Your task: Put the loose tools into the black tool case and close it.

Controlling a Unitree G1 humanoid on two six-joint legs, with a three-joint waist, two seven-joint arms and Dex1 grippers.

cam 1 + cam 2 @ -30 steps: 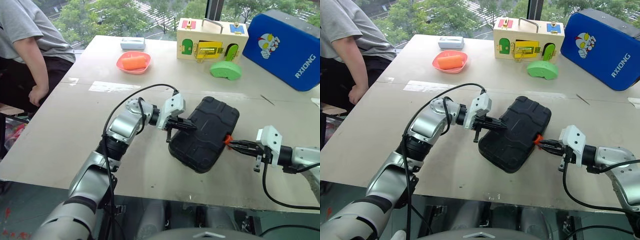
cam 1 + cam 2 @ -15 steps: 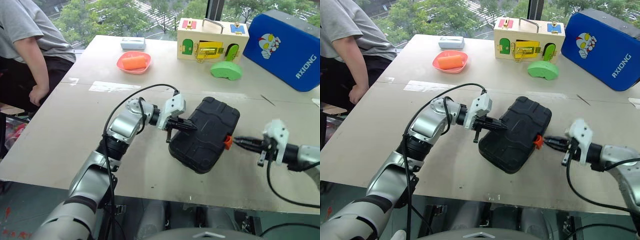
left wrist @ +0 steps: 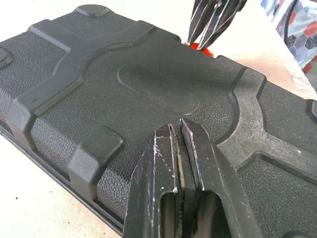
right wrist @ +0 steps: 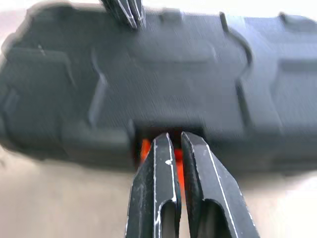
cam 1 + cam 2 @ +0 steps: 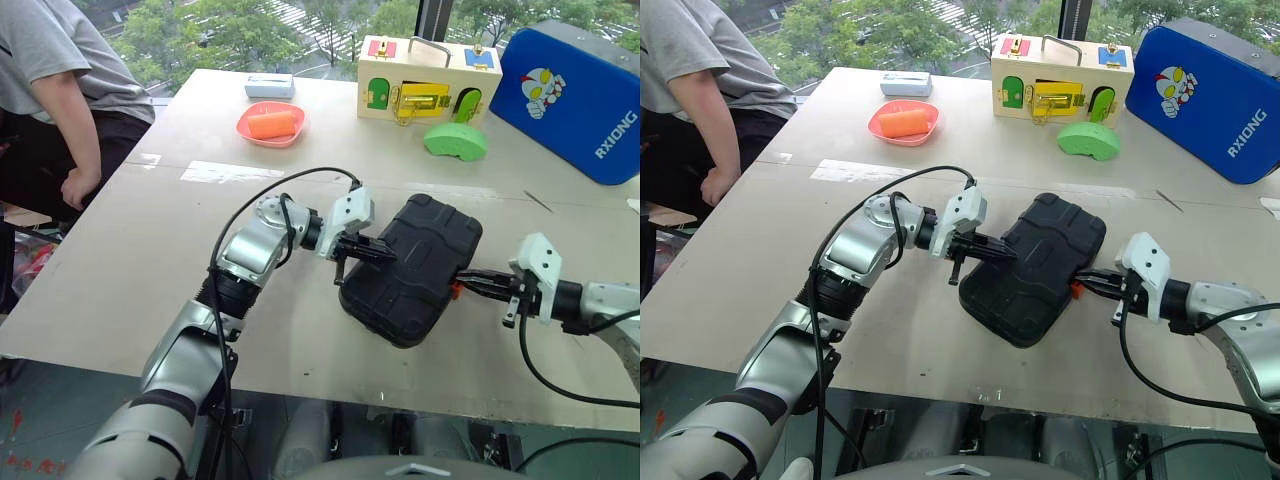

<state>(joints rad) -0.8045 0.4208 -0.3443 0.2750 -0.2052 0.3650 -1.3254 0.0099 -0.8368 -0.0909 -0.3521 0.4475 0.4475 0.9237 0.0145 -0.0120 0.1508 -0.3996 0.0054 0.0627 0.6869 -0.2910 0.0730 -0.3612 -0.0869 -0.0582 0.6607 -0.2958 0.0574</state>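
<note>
Black tool case [image 5: 412, 270] sits lid-down shut near the front edge of the table [image 5: 150, 250], angled, between my two arms. No loose tools visible anywhere on the table, so I read them as already inside; what's left is the latch.

Orange latch [image 5: 455, 291] is on the case's right-hand edge, facing my right arm. Right gripper [image 5: 470, 281] has its fingers slightly apart, nothing pinched, tips right at the latch; the right wrist view shows orange just past the fingertips [image 4: 166, 148]. Makes sense: a nearly closed tip is a stiff poker for snapping the tab home. Can't tell if it's actually touching.

Left gripper [image 5: 377, 251] is pressed together and empty, tips resting on the lid at the case's left edge. I read that as a brace: it pins the lid down and stops the case sliding left when the right side pushes.

Further out, none of it in play: wooden latch box [image 5: 427, 79], green block [image 5: 455, 140], blue padded case [image 5: 575, 95], pink dish [image 5: 271, 124] at the far side. A person [image 5: 60, 90] is seated at the table's left, well apart from the case.
</note>
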